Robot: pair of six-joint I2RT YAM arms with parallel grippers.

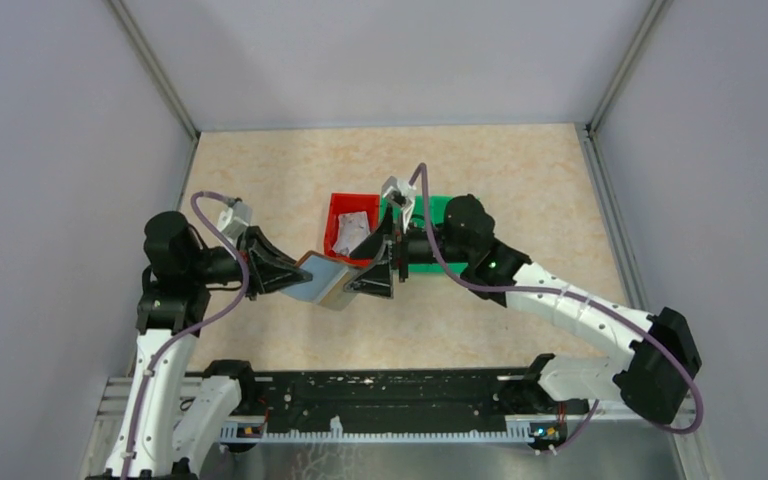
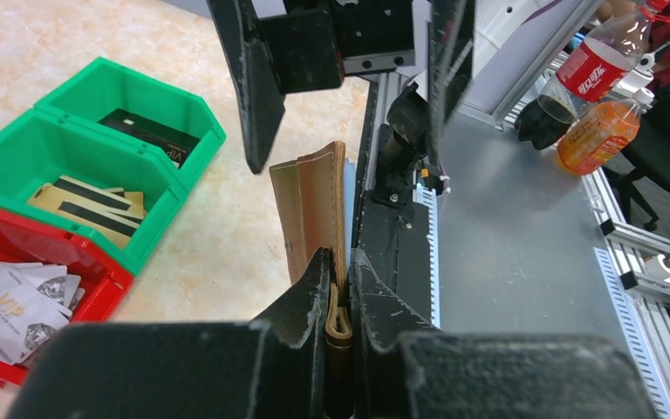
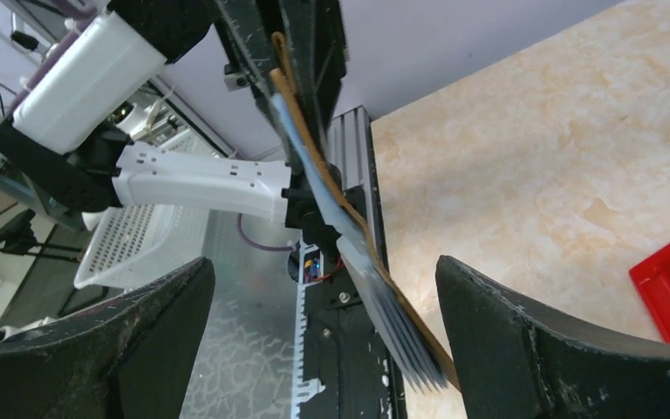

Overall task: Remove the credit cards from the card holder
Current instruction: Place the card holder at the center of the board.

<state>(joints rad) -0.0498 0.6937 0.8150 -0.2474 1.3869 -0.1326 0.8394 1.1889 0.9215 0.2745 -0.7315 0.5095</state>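
The brown card holder (image 2: 314,196) hangs open above the table, and my left gripper (image 2: 338,262) is shut on its folded edge. From above, the card holder (image 1: 325,283) sits between the two grippers. My right gripper (image 3: 323,266) is open, its fingers on either side of the holder's free end, where pale blue pockets (image 3: 375,297) fan out. Nothing is pinched between them. Whether cards sit inside the pockets is hidden. Gold credit cards (image 2: 87,205) with dark stripes lie in the green bin, and a dark card (image 2: 144,131) lies in its far compartment.
A red bin (image 1: 340,212) holding whitish VIP cards stands beside the green bin (image 1: 440,205), just behind the grippers. A black rail (image 1: 390,400) runs along the near table edge. Two drink bottles (image 2: 598,96) stand off the table to the right.
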